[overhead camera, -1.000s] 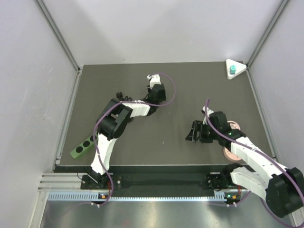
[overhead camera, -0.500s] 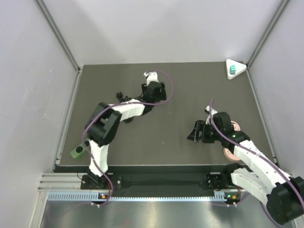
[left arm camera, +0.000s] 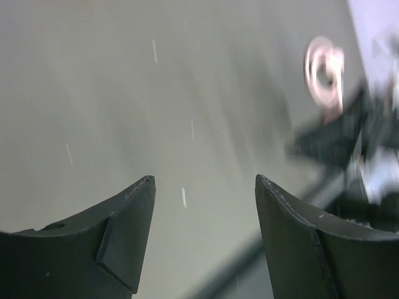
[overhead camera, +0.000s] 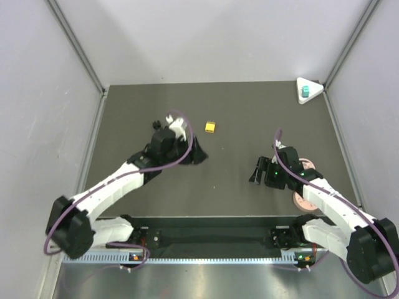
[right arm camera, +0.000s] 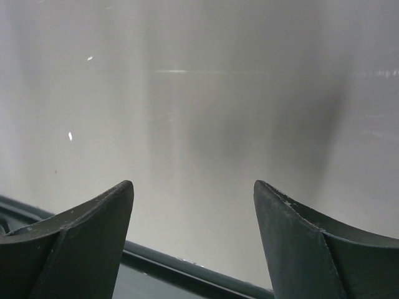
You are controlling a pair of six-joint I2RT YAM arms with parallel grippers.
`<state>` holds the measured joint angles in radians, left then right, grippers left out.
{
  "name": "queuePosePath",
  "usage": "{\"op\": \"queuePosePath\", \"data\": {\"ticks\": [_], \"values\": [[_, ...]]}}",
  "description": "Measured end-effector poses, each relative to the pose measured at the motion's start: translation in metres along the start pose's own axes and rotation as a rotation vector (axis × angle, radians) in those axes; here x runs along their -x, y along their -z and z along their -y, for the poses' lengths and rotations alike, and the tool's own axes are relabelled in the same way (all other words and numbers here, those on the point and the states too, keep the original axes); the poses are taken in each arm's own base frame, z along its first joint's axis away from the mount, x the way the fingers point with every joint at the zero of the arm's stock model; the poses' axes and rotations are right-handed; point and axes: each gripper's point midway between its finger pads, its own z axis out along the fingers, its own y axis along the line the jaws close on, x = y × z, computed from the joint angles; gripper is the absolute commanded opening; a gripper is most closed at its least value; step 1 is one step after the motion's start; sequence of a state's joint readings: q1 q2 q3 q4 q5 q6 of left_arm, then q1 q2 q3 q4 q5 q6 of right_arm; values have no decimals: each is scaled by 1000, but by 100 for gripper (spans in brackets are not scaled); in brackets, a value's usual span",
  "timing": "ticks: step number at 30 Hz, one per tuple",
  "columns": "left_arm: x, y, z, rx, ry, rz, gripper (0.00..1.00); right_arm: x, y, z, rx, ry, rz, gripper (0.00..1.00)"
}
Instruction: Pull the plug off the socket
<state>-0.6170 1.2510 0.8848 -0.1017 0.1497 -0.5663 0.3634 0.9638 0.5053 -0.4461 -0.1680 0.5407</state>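
Plug [overhead camera: 305, 93] sits seated on the socket [overhead camera: 311, 88] at the far right corner of the table [overhead camera: 249, 112]; it is not pulled, so the task proper is judged not yet begun. Right gripper [overhead camera: 257, 171] is the nearer of the two but hangs mid-table, well apart from the socket, jaws spread with nothing between them in its wrist view. Approach, grasp and pull all remain. Left gripper [overhead camera: 197, 152] lies further off, near the yellow cube [overhead camera: 211, 127], jaws likewise spread on nothing.
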Motion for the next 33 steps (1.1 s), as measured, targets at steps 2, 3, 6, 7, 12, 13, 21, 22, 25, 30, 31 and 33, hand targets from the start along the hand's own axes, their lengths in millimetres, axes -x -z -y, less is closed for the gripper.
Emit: {"op": "queuePosePath", "data": {"ticks": [2, 3, 6, 7, 12, 13, 21, 22, 25, 30, 31, 33], "values": [[-37, 21, -5, -25, 35, -92, 70, -2, -5, 3, -21, -37, -16, 78], [-50, 32, -6, -37, 52, -117, 70, -3, -6, 4, -30, -55, -21, 78], [-69, 58, 1, -101, 95, -134, 70, -1, -6, 7, -57, -95, -4, 79], [-72, 65, 6, -132, 108, -134, 69, 2, -4, 9, -71, -102, 16, 79], [-84, 75, 23, -262, 186, -129, 70, 21, 17, 21, -137, -107, 126, 80], [-87, 74, 23, -279, 207, -133, 70, 29, 23, 26, -168, -113, 148, 80], [-103, 55, 31, -355, 312, -212, 70, 77, 56, 61, -314, -216, 286, 82], [-105, 53, 31, -357, 315, -224, 70, 77, 58, 69, -339, -235, 290, 83], [-109, 50, 31, -364, 318, -248, 70, 76, 66, 96, -446, -299, 285, 92], [-111, 38, 32, -374, 314, -287, 69, 79, 83, 134, -632, -388, 282, 92], [-112, 35, 32, -375, 314, -298, 69, 79, 84, 140, -657, -403, 283, 92], [-116, 29, 32, -378, 316, -323, 69, 78, 87, 151, -693, -436, 279, 91]]}}
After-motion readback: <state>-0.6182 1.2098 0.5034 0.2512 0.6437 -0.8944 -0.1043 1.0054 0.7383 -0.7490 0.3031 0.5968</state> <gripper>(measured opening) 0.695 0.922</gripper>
